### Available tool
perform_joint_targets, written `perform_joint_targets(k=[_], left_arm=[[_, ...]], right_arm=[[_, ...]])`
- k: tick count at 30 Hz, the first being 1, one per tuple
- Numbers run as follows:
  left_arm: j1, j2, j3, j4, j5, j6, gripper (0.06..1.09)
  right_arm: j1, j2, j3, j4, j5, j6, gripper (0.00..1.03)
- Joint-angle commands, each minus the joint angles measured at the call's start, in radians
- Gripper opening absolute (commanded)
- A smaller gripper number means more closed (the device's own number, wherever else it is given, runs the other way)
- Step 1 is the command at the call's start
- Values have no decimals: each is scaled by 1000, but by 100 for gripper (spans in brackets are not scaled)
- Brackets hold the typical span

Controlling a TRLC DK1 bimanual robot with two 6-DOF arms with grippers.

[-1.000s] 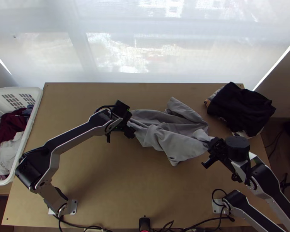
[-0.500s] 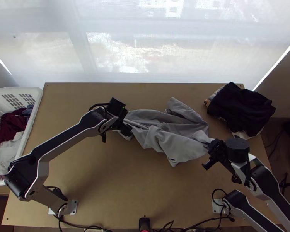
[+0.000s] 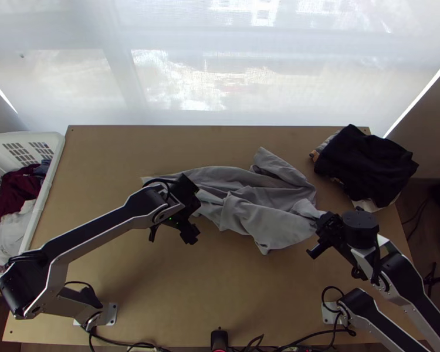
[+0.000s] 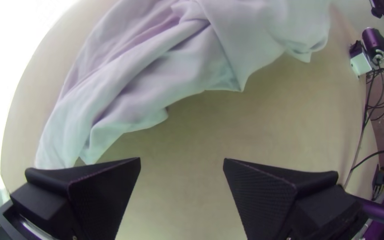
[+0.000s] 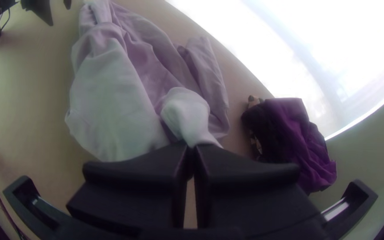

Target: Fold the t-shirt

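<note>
Two claws were at the counter (image 3: pixel 161 299), one gripping the grey t-shirt (image 3: pixel 267 220) and the other free of it. The right claw (image 3: pixel 320 220) had its fingers brought together on a small bunched bit of cloth at the shirt's right end; in the right wrist view, the pale fabric ran in between their tips. The left claw (image 3: pixel 190 226) was spread wide with nothing in its grasp, and the left wrist view had bare counter between its two fingers.

The shirt lay bunched and rumpled across the middle of the counter. Long creases ran through it from the right claw toward the left arm (image 3: pixel 102 229), and its narrow left end reached out past the far side of the left claw. A loose flap stuck out toward the counter's far edge, and a rounded corner hung toward the near side, close to the right claw.

At the far right corner sat a heap of dark clothing (image 3: pixel 366 164), with lighter cloth peeking out from under it. A white plastic basket (image 3: pixel 59 146) stood at the left side, holding a dark red garment (image 3: pixel 14 192) and a whitish one (image 3: pixel 13 233). A small black device (image 3: pixel 219 338) was at the counter's near edge, with black cables (image 3: pixel 314 336) beside it.
</note>
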Motion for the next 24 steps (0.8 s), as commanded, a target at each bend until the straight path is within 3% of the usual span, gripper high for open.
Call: perform_joint_targets(k=[1,10,24], left_arm=[[-28,51,-48,42,18,-4,97],[-18,132,-32,171,1,-33,97],[2,251,41,242,-45,-70,96]], right_arm=[[0,-14,3,-3,0,1,3],[-3,-51,0,-31,7,-2,3],[-5,-68,0,-41,23,0,3]])
